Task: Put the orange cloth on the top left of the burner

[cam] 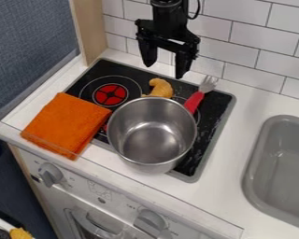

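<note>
The white surface point(236, 151) carries the black burner point(211, 112), on whose front half the steel pot point(153, 140) is stood upright; the orange cloth point(64, 125) lies at the burner's left front, partly over its glass and partly on the white surface, its nearest corner close to the front edge; the right-hand corner is set just beside the pot, and whether they touch cannot be told.

The cloth is nearly square in outline, apparently folded into layers; its slightly longer axis seems to be slanted, from the lower left of the view up towards the red-centred ring point(110, 94) at the burner's top left, with one corner pointed to the back and one to the front.

The end effector point(164, 71) hangs above the back of the burner, its fingers spread and nothing held between them.

As for handling, the cloth should prove light, soft and limp, with little risk of slipping or breakage; the middle of the upper layers would best be pinched into a ridge, well inside the edges, so that the folds are kept together; if only a corner were taken, the folds might be opened and a loose end dragged against the pot, or the yellow toy food point(160, 87) brushed.
</note>
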`<state>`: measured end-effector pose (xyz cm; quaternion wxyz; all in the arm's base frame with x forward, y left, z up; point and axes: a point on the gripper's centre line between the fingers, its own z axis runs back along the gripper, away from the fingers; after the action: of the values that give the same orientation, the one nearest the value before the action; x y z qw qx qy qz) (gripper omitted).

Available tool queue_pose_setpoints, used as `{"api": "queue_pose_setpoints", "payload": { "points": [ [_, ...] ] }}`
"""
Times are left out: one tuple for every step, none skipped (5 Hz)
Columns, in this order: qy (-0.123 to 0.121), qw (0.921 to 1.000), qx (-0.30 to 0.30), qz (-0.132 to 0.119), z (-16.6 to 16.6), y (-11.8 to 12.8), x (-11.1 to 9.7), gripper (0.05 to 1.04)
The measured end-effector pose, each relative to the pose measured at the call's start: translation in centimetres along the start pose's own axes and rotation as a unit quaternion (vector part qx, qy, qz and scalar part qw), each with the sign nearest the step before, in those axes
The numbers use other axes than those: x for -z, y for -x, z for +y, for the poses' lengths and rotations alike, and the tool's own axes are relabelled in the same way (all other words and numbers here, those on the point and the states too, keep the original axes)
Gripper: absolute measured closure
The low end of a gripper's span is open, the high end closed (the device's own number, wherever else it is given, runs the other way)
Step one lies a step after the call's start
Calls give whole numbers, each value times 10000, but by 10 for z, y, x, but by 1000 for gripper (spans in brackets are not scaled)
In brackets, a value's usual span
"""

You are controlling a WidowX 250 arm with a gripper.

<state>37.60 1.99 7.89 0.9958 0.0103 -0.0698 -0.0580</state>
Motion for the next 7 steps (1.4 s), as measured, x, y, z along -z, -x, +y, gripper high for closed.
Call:
{"api": "queue_pose_setpoints", "payload": {
  "points": [
    [27, 9999, -14, 167, 0, 3, 13, 83],
    [38, 9997, -14, 235, 0, 5, 13, 83],
    [57, 9997, -34, 232, -1, 5, 13, 84],
    [54, 9996, -84, 255, -1, 6, 13, 83],
    [-102, 9998, -159, -1, 3, 2, -11, 83],
    [-458, 9972, -391, -436, 25, 5, -49, 84],
    [-495, 9930, -913, -565, 62, 33, -68, 84]
  ]
}}
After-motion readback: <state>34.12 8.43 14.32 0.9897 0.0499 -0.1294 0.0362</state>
